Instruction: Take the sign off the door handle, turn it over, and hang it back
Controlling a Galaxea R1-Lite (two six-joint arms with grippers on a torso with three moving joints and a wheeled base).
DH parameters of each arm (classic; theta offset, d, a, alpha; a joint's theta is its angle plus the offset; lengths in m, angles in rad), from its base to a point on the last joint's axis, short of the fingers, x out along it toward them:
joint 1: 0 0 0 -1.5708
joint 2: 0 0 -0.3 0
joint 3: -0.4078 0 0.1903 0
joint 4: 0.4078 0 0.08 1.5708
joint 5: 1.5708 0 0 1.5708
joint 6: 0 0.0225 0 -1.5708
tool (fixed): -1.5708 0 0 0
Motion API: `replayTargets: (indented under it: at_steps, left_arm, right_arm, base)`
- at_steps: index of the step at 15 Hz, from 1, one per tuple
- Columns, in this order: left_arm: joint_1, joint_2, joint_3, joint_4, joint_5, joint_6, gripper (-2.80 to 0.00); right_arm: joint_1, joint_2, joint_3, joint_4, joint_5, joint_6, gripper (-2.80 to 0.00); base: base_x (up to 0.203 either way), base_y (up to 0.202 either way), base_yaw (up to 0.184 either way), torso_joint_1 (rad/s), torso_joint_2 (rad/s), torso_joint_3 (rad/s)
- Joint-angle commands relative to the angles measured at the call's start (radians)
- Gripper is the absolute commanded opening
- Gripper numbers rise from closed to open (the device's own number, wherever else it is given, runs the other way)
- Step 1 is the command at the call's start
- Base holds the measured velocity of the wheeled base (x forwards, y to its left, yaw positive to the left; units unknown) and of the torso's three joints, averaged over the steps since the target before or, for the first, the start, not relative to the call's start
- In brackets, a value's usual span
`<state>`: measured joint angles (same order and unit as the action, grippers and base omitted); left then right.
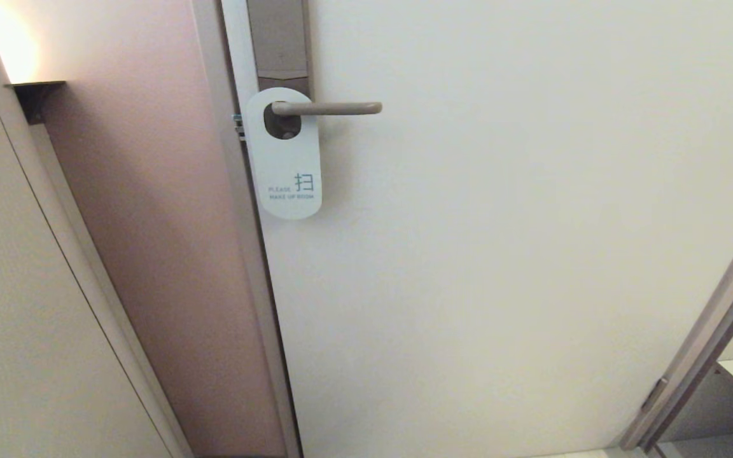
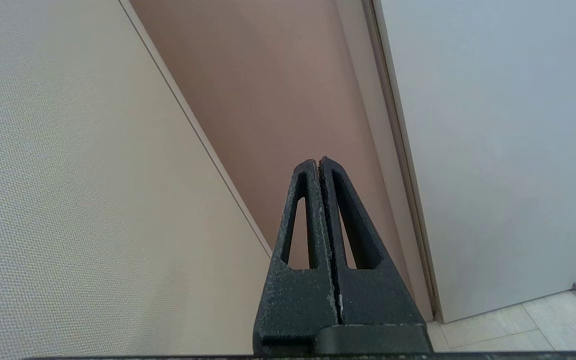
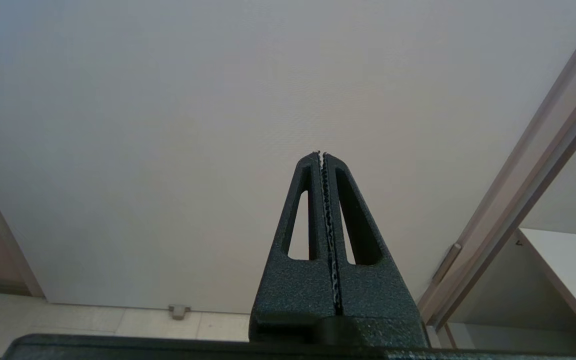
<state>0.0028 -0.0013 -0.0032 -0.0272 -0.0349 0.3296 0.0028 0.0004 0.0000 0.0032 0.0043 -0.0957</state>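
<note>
A pale door (image 1: 532,254) fills most of the head view, its hinge-free edge meeting a grey frame (image 1: 249,254) to the door's left, with a pinkish-brown wall (image 1: 163,222) beyond that frame and a beige panel (image 1: 16,286) further out. High on the door, near its left edge, a tall narrow grey-brown lock plate (image 1: 279,41) carries the door handle (image 1: 335,108), a slim beige-grey lever pointing level away from the frame. The sign (image 1: 285,159) hangs from that handle, the lever passing through its oval hole close to the lock plate, and the card drops below the handle with a slight tilt, flat against the door. Its white face is outward, reading "PLEASE MAKE UP ROOM" beside a teal character.

Neither arm shows in the head view. The left gripper (image 2: 318,161), seen from its wrist, is low before the pinkish wall just left of the door, its two black fingers pressed together on nothing. The right gripper (image 3: 321,154) is low before the door's face, well below the handle, its toothed fingers likewise closed on nothing. A small door stop (image 3: 178,311) sits at the door's foot on the tiled floor (image 3: 68,320).
</note>
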Motion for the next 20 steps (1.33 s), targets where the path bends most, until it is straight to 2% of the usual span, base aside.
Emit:
replayTargets:
  at_steps: [1,16,20]
  left_arm:
    - [0.0,0.001,0.0,0.0,-0.002,0.002,-2.8]
    - [0.0,0.001,0.0,0.0,-0.002,0.002,-2.8]
    - [0.0,0.001,0.001,0.0,-0.001,0.002,-2.8]
  right_arm:
    - [0.0,0.0,0.0,0.0,-0.001,-0.001,-2.8]
    - [0.0,0.0,0.0,0.0,0.0,0.001,-2.8]
    - [0.0,0.0,0.0,0.0,-0.004,0.048,-2.8]
  base:
    - [0.0,0.0,0.0,0.0,0.0,0.0]
    - [0.0,0.0,0.0,0.0,0.0,0.0]
    - [0.0,0.0,0.0,0.0,0.0,0.0]
